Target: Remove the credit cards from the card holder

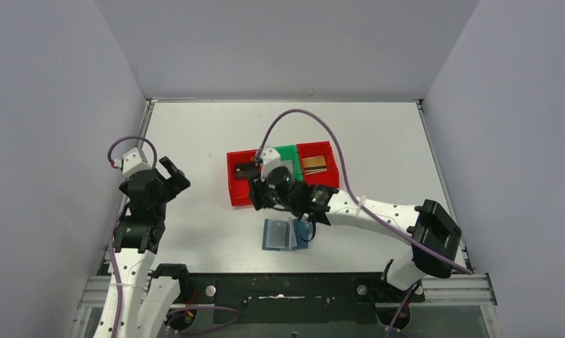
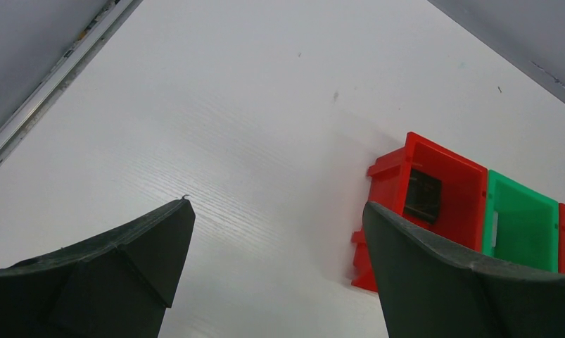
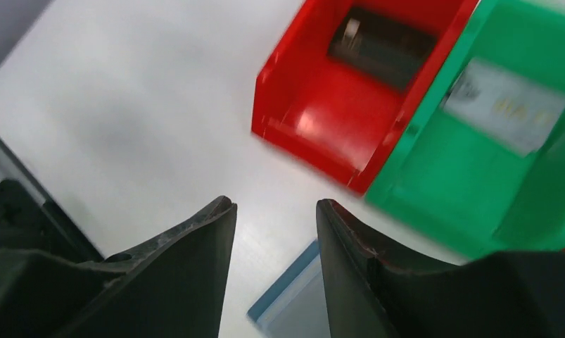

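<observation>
The card holder [image 1: 279,234] lies open and flat on the table in front of the bins, and its teal edge [image 3: 293,299] shows between my right fingers. A black credit card [image 1: 246,170] [image 3: 381,46] lies in the left red bin. In the green bin lies a silver-grey card [image 3: 504,105], and a gold-brown card [image 1: 314,164] rests in the right red bin. My right gripper [image 1: 259,193] [image 3: 276,208] hovers between the bins and the card holder, jaws partly apart with nothing between them. My left gripper [image 1: 172,172] [image 2: 276,211] stands wide open and empty, far to the left.
Side by side behind the card holder stand the left red bin [image 1: 234,190] [image 3: 321,120] [image 2: 434,144], the green bin [image 1: 288,149] [image 3: 441,169] [image 2: 522,186] and the right red bin [image 1: 316,146]. Grey walls close the table on three sides.
</observation>
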Action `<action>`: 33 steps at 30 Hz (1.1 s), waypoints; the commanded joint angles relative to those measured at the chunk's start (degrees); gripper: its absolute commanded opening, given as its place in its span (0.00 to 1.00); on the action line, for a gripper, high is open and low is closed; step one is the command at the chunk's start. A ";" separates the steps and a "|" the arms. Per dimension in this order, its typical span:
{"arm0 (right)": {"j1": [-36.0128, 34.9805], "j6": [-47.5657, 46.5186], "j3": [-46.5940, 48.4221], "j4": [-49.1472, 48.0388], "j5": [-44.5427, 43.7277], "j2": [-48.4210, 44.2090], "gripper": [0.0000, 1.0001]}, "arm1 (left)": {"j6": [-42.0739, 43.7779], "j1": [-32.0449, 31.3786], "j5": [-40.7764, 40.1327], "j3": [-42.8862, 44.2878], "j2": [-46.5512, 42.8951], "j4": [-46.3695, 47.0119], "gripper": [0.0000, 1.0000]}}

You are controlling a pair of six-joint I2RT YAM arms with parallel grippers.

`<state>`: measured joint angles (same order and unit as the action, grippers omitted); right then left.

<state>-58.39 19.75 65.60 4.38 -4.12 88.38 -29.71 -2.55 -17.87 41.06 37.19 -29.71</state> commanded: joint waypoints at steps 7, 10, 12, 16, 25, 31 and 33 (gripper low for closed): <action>-13.87 34.73 -4.83 19.43 -24.91 2.38 0.51 | 0.88 0.35 2.26 0.38 0.42 3.70 0.92; -14.73 36.65 -2.16 24.71 -26.96 4.94 0.51 | 0.89 0.35 2.53 0.31 0.50 3.61 0.92; -14.65 37.03 -1.19 26.62 -27.01 6.98 0.51 | 0.89 0.35 2.55 0.28 0.52 3.57 0.92; -14.64 37.34 -0.23 27.73 -26.16 9.44 0.52 | 0.89 0.35 2.53 0.23 0.41 3.43 0.92; -14.25 39.33 -0.46 28.07 -24.31 13.52 0.51 | 1.06 0.35 3.19 0.21 1.12 3.78 0.92; -13.47 40.83 -3.13 27.22 -23.16 14.91 0.46 | 1.11 0.35 3.18 0.08 1.15 3.79 0.92; -13.43 40.89 -4.10 26.20 -22.93 14.87 0.39 | 1.15 0.35 3.30 0.08 1.22 3.92 0.92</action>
<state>-72.31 58.72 63.37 31.53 -26.15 102.10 -29.45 -2.52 -15.53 40.75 38.50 -29.69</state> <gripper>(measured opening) 0.444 0.923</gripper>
